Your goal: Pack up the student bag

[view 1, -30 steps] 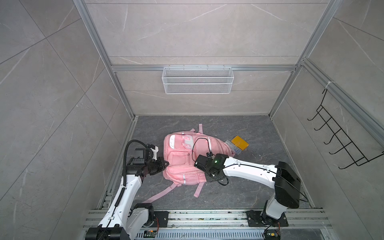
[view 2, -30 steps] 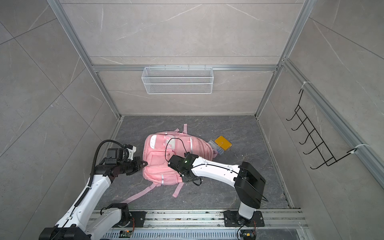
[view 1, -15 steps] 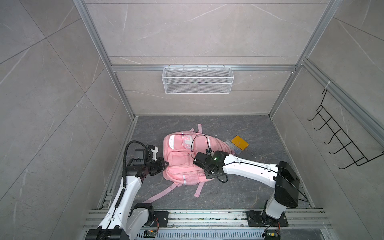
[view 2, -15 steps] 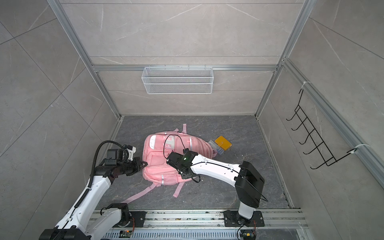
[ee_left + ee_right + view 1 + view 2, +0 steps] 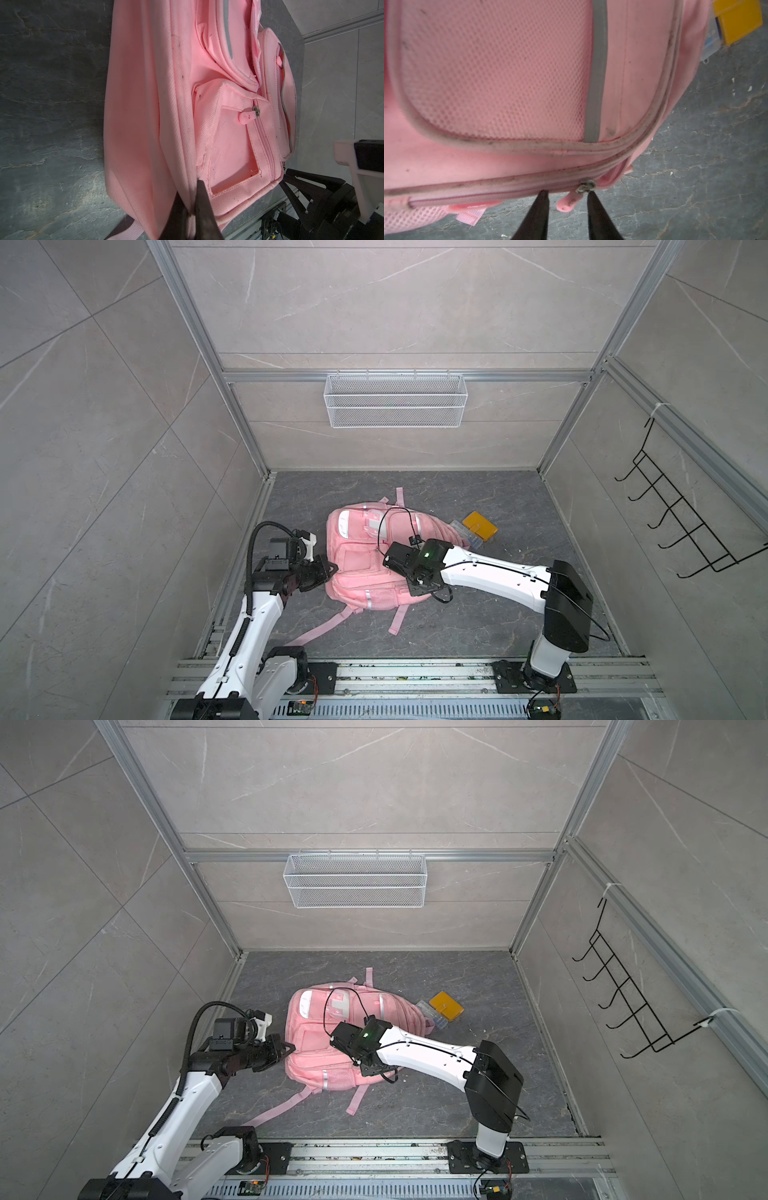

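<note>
Floor (image 5: 478, 614): dark stone, grey tiled walls around.
Student bag (image 5: 357, 560): flat at floor centre, between both arms.
Left gripper (image 5: 192, 197): clamped on a fold at the bag's left edge.
Right gripper (image 5: 566, 193): parted, zip pull (image 5: 568, 202) between the tips.

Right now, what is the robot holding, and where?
Left gripper pinches the pink backpack by a side fold. Right gripper, open around a zipper pull, holds nothing.
</note>
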Controlling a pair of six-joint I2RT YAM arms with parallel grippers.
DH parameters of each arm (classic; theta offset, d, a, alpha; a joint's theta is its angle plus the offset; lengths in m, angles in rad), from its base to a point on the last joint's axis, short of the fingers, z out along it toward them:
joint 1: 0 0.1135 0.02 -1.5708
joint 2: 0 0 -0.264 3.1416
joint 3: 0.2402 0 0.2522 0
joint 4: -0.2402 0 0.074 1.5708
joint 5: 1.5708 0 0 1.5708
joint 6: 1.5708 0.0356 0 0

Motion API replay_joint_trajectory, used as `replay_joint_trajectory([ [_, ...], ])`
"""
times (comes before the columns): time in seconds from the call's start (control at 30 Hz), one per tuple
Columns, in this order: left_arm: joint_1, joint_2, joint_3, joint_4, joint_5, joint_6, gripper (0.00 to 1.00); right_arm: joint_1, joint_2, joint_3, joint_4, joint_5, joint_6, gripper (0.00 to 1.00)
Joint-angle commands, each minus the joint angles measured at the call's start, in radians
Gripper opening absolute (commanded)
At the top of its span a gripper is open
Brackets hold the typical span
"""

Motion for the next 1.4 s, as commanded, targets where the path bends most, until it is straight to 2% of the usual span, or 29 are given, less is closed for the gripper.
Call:
replay_joint_trajectory([
  [0.0,0.007,-0.029,0.010,0.083,-0.005,-0.010,0.00,0.003,-0.036,-0.024,-0.037,0.002,0.029,0.39],
  [0.17,0.007,-0.021,0.010,0.087,-0.001,-0.009,0.00,0.004,-0.034,-0.057,-0.008,-0.004,0.041,0.34],
  [0.53,0.007,-0.031,0.011,0.080,-0.008,-0.010,0.00,-0.009,0.060,-0.010,0.018,-0.001,-0.001,0.23],
  [0.73,0.007,-0.032,0.010,0.080,-0.013,-0.011,0.00,-0.023,0.061,-0.029,0.030,0.003,-0.004,0.24],
  [0.83,0.006,-0.033,0.010,0.081,-0.013,-0.010,0.00,-0.030,0.058,-0.039,0.041,0.003,-0.005,0.35],
  [0.9,0.007,-0.034,0.009,0.082,-0.013,-0.010,0.00,-0.030,0.055,-0.043,0.045,0.003,-0.006,0.38],
  [1.1,0.007,-0.036,0.010,0.079,-0.016,-0.012,0.00,-0.030,0.057,-0.055,0.059,-0.003,-0.009,0.32],
  [1.3,0.007,-0.037,0.010,0.076,-0.019,-0.012,0.00,-0.031,0.051,-0.098,0.082,-0.023,-0.001,0.35],
  [1.37,0.007,-0.038,0.010,0.077,-0.019,-0.012,0.00,-0.037,0.040,-0.122,0.092,-0.023,0.006,0.32],
])
